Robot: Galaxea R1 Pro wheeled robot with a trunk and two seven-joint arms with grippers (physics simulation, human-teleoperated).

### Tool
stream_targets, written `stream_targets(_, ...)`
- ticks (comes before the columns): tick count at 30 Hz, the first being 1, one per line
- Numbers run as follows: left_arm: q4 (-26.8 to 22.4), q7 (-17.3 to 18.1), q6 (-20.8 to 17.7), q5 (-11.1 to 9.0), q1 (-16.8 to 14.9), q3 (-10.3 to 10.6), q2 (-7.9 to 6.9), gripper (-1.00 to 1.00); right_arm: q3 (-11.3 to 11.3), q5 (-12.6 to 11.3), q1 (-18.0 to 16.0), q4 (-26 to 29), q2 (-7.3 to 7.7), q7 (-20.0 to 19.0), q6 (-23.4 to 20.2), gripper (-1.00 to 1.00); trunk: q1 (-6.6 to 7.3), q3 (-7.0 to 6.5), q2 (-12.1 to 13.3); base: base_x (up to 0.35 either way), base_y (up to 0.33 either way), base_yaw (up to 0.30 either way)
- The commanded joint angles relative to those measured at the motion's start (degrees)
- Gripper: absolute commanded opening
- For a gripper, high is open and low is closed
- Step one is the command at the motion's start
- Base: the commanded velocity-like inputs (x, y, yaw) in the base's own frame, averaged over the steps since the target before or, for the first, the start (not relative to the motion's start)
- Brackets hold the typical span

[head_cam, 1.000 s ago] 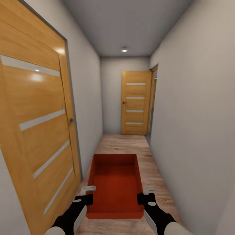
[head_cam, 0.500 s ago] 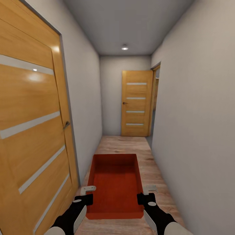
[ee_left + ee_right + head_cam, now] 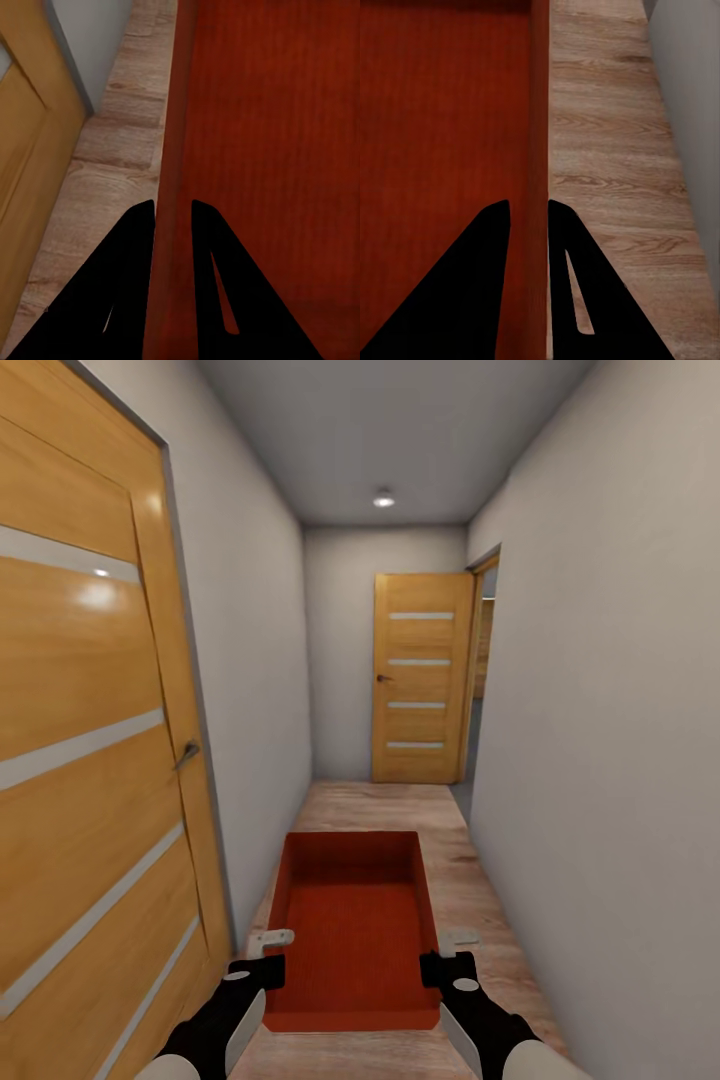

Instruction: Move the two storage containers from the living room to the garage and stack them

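Narrow hallway (image 3: 385,560) with grey-white walls, grey ceiling with one round ceiling light (image 3: 384,500), and light wood plank floor (image 3: 375,805). Orange wooden door with pale horizontal strips (image 3: 80,760) close by on the left-arm side; a second orange wooden door (image 3: 418,678) at the far end, beside an open doorway on the right-arm side.

Orange-red rectangular open-topped plastic bin with finely ribbed walls (image 3: 352,930) carried level between both arms, ahead of the trunk and above the plank floor. Interior seen empty. Only one bin in view.

Left end effector (image 3: 258,956) closed on the bin's left long wall near the near corner; in the left wrist view, the two black fingers (image 3: 127,285) straddling that wall (image 3: 172,187), one inside, one outside. Right end effector (image 3: 448,955) closed on the opposite long wall in matching fashion; in the right wrist view, black fingers (image 3: 472,292) on either side of the wall (image 3: 538,150), wood floor just beyond the outer one.
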State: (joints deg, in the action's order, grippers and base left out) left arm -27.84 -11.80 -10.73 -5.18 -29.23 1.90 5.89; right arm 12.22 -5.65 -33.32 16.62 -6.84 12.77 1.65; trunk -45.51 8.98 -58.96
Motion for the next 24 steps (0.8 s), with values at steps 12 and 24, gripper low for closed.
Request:
stream_targets(12,-0.1,-0.2,-0.4,-3.6,0.0,-1.0,-0.01,-1.0,-1.8,0.4,-0.1,0.2,-0.01,0.7,3.4,-1.0,-0.04,0.08,-0.1,0.322,0.0,0.0)
stream_targets(24,-0.1,-0.2,-0.4,-3.6,0.0,-1.0,-0.01,-1.0,-1.8,0.4,-0.1,0.2,-0.02,0.7,3.4,-1.0,-0.04,0.08,-0.1,0.322,0.0,0.0)
